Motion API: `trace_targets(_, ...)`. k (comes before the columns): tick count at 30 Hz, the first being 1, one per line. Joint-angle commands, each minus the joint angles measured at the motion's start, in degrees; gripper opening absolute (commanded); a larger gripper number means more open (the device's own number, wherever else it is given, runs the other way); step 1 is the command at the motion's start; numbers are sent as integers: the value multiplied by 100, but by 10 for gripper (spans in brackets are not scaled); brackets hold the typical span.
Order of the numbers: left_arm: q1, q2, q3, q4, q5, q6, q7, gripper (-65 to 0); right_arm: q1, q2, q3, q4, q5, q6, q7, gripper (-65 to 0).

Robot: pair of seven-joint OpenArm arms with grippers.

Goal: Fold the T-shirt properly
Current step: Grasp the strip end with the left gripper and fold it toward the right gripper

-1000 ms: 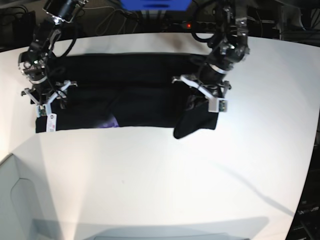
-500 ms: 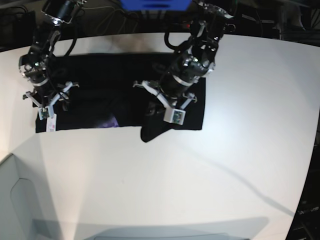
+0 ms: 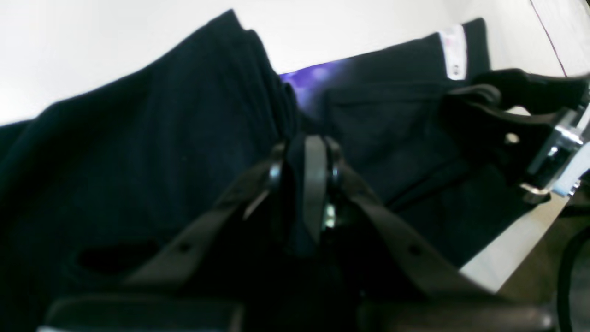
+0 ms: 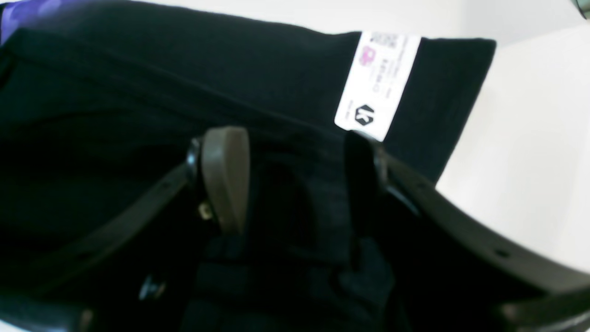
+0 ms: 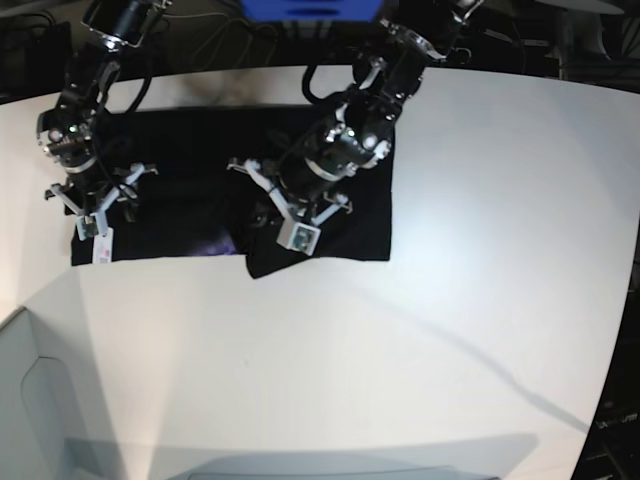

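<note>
While the left gripper (image 5: 262, 213) stays pinched on a soft fold of the T-shirt (image 5: 180, 160), the right gripper (image 4: 295, 180) hovers released over limp, light cloth; edges grip best.

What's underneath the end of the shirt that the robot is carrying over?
More of the same black T-shirt, with a bit of purple print peeking out at the fold's edge. The left gripper pinches the carried layer. What lies deeper under it is covered.

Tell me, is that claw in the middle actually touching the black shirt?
Touching. In the left wrist view, the left gripper is shut with a pinch of the T-shirt squeezed between its fingers; the base view shows that arm carrying the fold across the garment.
</note>
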Motion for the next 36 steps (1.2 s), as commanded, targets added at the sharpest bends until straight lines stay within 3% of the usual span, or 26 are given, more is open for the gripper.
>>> trace_targets(1,-111,62,56,20,-51,-27,-114,-649,56,67,11,97,79,36,117,-314)
trace_targets(15,-269,379,231,-270,-42,-36,-35,-638,56,181,11,124,79,36,117,-314)
trace_targets(17,-269,379,231,-270,-42,-36,-35,-590,56,181,11,124,79,36,117,-314)
trace_targets(20,-260,379,231,-235,-42,-36,-35,-420,56,181,11,124,79,36,117,-314)
trace_targets(23,-234,344,231,-112,-77,-36,-79,-296,56,181,11,124,79,36,117,-314)
trace_targets(26,-199,300,214,450,-69,-36,-97,-281,56,181,-68,124,79,36,117,-315)
trace_targets(30,-49,-113,64,1189,-42,-36,-106,-281,56,181,-112,124,79,36,117,-315)
trace_targets(33,249,-535,-639,1365,-86,-36,-106,-281,56,163,-112,124,79,36,117,-315)
trace_targets(36,531,-615,-1404,1321,-95,-71,-97,-281,56,146,-112,124,79,36,117,-315)
